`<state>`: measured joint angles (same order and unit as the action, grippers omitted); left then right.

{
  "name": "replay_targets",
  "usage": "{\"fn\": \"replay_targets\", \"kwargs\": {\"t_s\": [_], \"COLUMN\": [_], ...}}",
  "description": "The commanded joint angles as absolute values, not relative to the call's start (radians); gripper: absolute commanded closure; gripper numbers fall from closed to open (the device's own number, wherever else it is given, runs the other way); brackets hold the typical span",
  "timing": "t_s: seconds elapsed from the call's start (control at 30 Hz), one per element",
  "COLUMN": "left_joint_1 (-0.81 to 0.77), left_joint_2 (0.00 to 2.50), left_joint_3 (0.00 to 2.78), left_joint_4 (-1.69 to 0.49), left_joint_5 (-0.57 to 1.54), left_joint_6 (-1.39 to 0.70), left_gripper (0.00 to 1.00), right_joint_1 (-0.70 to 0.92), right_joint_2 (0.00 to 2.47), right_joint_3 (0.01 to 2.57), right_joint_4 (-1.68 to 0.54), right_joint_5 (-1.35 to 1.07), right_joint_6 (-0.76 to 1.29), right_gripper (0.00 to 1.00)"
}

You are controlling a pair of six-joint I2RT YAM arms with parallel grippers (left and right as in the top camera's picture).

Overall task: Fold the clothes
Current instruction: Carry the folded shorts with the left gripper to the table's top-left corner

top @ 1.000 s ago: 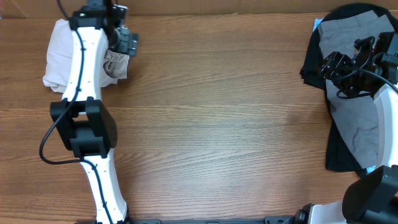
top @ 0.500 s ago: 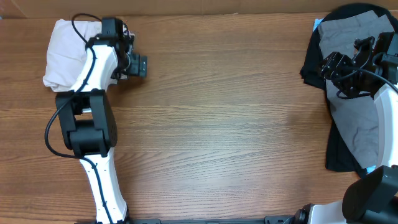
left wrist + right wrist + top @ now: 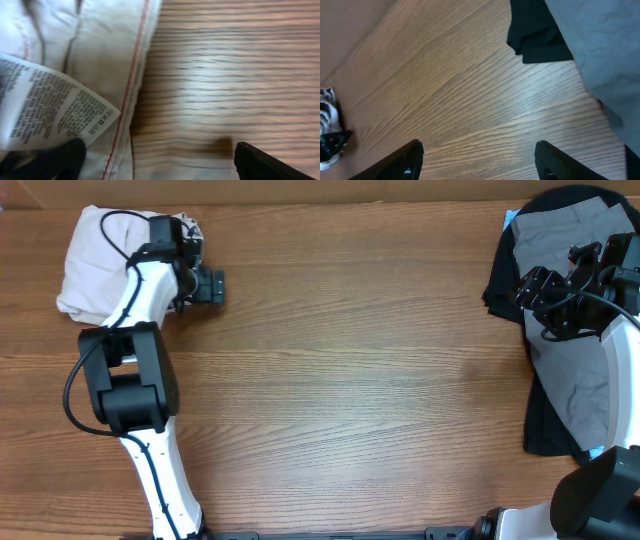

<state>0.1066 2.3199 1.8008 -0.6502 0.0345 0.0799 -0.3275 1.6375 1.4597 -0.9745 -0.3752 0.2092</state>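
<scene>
Fingers [image 3: 270,162] of the left gripper [image 3: 207,285] are seen spread wide apart, with nothing clamped between them. One fingertip is shown just below the white label [image 3: 45,110], the other over bare table [image 3: 350,380]. The shorts [image 3: 90,265] are shown bunched in a pale heap at the table's far left corner. A red-stitched seam [image 3: 136,75] is visible along their edge in the left wrist view. At the far right, the right gripper [image 3: 535,288] is held over grey shorts [image 3: 575,380] laid on a black garment [image 3: 545,430]; its fingers [image 3: 395,160] are likewise parted and empty.
</scene>
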Motion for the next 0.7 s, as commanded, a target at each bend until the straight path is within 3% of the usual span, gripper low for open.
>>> {"fn": "replay_targets", "kwargs": {"t_s": [0.0, 0.1, 0.23, 0.4, 0.67], "left_joint_1": [0.146, 0.142, 0.124, 0.111, 0.119], "left_joint_2": [2.336, 2.336, 2.336, 2.336, 2.336], "left_joint_3": [1.773, 1.774, 1.796, 1.843, 1.839], "left_joint_4": [-0.652, -0.653, -0.649, -0.625, -0.541], "left_joint_5": [0.028, 0.032, 0.079, 0.039, 0.044], "left_joint_6": [0.075, 0.075, 0.104, 0.161, 0.161], "left_gripper": [0.03, 0.02, 0.09, 0.0, 0.0], "right_joint_1": [-0.332, -0.332, -0.332, -0.332, -0.332], "right_joint_2": [1.634, 1.634, 1.634, 1.634, 1.634], "right_joint_3": [1.465, 1.465, 1.465, 1.465, 1.465], "right_joint_4": [-0.975, -0.968, -0.967, -0.988, -0.997], "right_joint_5": [-0.348, -0.348, -0.348, -0.348, -0.348], "right_joint_6": [0.21, 0.21, 0.21, 0.208, 0.206], "right_gripper": [0.25, 0.25, 0.25, 0.25, 0.25]}}
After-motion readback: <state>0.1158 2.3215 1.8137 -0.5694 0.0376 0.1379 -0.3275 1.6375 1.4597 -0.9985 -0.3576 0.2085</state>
